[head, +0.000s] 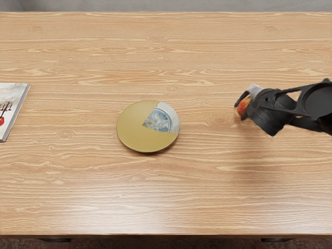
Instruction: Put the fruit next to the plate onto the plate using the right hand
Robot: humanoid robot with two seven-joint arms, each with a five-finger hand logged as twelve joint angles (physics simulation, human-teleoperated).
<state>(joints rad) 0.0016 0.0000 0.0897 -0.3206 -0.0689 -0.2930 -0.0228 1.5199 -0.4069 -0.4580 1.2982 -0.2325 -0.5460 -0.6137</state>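
Right hand [265, 110] has its fingers wrapped around the fruit [244, 106], well right of the plate [135, 129] on the surface [207, 197].

Bright, even, diffuse light falls from above on the table [166, 202], and pale glare marks the wood near the front edge. The plate [136, 136] casts only a thin, soft shadow along its rim from 5 to 8 o'clock. A broad, faint shadow lies on the table at 6 o'clock of the right hand [262, 108]. The render is slightly soft: wood grain smears, the dark hand loses surface detail, and the fruit [244, 107] held in its fingers [240, 99] reads as an orange blur. The table's edges run straight, undistorted.
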